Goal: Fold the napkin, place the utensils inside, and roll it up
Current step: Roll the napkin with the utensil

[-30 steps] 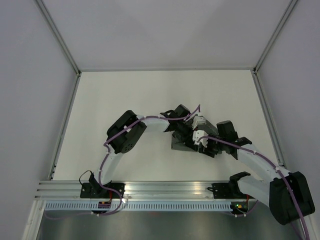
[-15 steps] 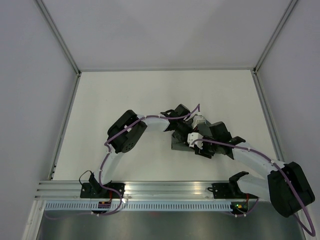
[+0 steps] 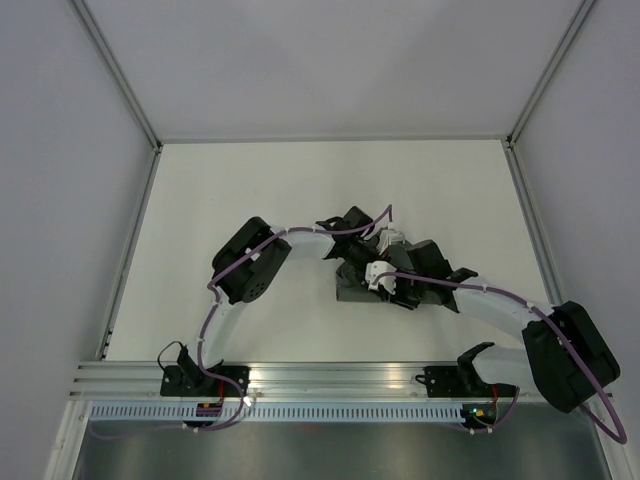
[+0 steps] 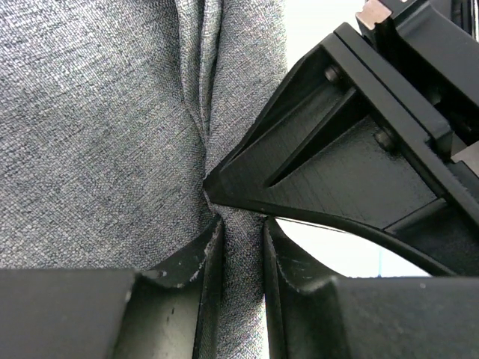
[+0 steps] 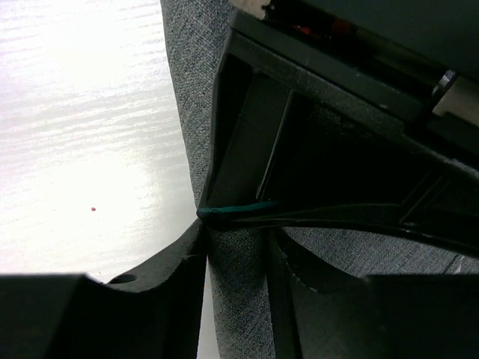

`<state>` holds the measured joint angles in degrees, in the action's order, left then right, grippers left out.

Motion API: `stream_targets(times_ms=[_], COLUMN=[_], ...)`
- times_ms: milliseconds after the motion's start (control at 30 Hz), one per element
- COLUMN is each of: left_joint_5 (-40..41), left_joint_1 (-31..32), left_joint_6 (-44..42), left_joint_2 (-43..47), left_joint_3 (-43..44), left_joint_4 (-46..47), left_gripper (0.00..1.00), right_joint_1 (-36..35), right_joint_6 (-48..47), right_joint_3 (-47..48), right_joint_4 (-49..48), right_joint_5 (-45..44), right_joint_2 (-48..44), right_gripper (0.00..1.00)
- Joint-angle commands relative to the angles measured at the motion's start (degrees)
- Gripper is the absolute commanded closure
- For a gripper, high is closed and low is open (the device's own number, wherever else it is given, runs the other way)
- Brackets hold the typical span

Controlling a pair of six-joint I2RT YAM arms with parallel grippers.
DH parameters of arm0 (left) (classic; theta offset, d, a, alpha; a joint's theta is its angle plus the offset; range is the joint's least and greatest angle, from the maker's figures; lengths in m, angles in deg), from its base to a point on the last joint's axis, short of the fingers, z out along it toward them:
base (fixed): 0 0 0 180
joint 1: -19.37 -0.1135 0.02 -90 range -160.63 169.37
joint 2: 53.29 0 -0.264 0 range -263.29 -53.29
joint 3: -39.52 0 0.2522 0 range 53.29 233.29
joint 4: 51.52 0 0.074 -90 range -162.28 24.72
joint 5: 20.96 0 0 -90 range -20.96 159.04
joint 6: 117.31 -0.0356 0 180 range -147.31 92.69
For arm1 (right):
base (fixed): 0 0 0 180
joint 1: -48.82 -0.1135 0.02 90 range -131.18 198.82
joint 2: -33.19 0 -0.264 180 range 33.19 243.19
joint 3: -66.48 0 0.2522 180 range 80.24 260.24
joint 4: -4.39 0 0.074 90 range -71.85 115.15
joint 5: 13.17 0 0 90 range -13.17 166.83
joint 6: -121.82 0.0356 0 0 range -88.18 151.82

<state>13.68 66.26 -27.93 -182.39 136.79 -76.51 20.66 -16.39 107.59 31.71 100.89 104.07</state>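
Out on the counter (image 3: 250, 200) the left hand (image 4: 241, 235) pinches the napkin (image 4: 97, 112) by its raised fold, the right hand (image 5: 236, 247) straddling that fold tip-to-tip opposite, clamped or not, can't tell.

Napkin (image 4: 97, 134): grey woven cloth, coarse, matt. My left fingers (image 4: 179, 288): black plastic, matt, scuffed edges. Table (image 5: 82, 134): white, smooth, glossy.

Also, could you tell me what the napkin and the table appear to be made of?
The napkin looks like woven cloth with a matte finish: the left wrist view shows a fine speckled grey weave and soft creases. The table seems to be a smooth, hard white board, perhaps laminate or painted wood: it reflects glare and shows faint grain-like streaks, but the exact material is not clear.
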Motion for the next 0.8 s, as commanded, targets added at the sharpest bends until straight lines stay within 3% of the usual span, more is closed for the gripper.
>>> stream_targets(times_ms=[0, 267, 633, 767], left_joint_5=[11.23, 10.09, 13.78, 15.01], left_joint_1=[-1.45, -3.56, -5.41, -6.90], left_joint_6=[-0.08, 5.54, 12.04, 15.64], left_joint_2=[-4.32, 2.53, 11.67, 16.67], left_joint_3=[-4.31, -8.79, -13.10, -17.92], left_joint_4=[-9.26, -0.66, 10.87, 20.35], left_gripper=[0.92, 0.61, 0.51, 0.50], right_joint_1=[-0.67, -0.67, -0.58, -0.58], right_joint_6=[1.18, 1.62, 0.75, 0.83], right_joint_3=[0.94, 2.00, 4.20, 4.99], right_joint_4=[-2.13, -1.79, 2.52, 3.49], right_joint_5=[-1.38, 0.64, 2.57, 3.28], right_joint_2=[2.86, 6.73, 9.55, 10.60], right_gripper=[0.61, 0.82, 0.87, 0.89])
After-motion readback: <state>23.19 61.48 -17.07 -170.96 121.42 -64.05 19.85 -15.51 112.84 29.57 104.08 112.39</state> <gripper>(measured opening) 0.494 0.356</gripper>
